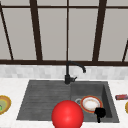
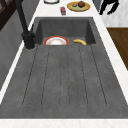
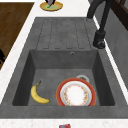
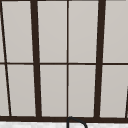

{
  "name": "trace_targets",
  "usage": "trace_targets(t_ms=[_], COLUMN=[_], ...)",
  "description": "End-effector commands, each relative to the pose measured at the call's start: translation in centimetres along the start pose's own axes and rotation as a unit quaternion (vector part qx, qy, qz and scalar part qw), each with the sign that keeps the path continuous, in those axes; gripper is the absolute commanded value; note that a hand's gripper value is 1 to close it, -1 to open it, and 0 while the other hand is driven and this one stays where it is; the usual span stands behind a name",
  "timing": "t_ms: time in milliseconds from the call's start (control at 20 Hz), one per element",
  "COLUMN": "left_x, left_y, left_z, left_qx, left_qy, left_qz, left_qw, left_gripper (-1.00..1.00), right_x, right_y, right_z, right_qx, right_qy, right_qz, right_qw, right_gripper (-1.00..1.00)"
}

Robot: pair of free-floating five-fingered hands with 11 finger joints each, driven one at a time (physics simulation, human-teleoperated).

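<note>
When one goes from the left in the front view, first comes a yellow plate with green food (image 1: 3,105) on the white stone counter (image 1: 10,86), well apart from the dark grey stone sink (image 1: 45,100). The ribbed draining board of the sink takes its left part and the deep basin its right part. Behind, between the two parts, stands the black curved faucet (image 1: 68,75), and behind it is the large window with dark brown bars (image 4: 67,62).

At the front edge of the sink, low in the front view, there is a big shiny red ball (image 1: 67,115); what it rests on I cannot tell.

In the basin lies a round white plate with an orange-red rim (image 1: 90,103), flat on the bottom, just beside the drain. A yellow banana (image 3: 38,95) lies near it on the basin floor, not touching it, on the side nearer to the front wall.

The black right hand (image 1: 100,113) hangs at the front right corner of the basin; the left side view puts it in the air before the counter edge, apart from plate and banana. Whether it is open or closed I cannot tell, and nothing is seen in its hold.

On the right counter lie a small red packet (image 1: 121,97) and a yellow dish with a brown lump (image 2: 78,6)
</note>
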Motion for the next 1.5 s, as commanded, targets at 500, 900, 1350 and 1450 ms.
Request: trace_targets(t_ms=[500, 900, 1350, 1450], left_x=[4.6, 7.0, 8.8, 9.1], left_y=[9.3, 13.6, 16.7, 17.4], left_z=[-6.3, -12.2, -19.1, -20.6], left_qx=[0.001, 0.006, 0.007, 0.002], left_qy=[-0.008, 0.006, 0.008, 0.011], left_qz=[0.012, 0.005, 0.012, 0.012], left_qw=[0.9999, 0.9999, 0.9999, 0.9999], left_gripper=[1.00, 1.00, 1.00, 1.00], right_x=[0.0, 0.0, 0.0, 0.0], right_y=[0.0, 0.0, 0.0, 0.0], right_z=[0.0, 0.0, 0.0, 0.0], right_qx=[0.000, 0.000, 0.000, 0.000], right_qy=[0.000, 0.000, 0.000, 0.000], right_qz=[0.000, 0.000, 0.000, 0.000], right_qw=[1.0000, 1.0000, 1.0000, 1.0000], right_gripper=[0.00, 0.00, 0.00, 0.00])
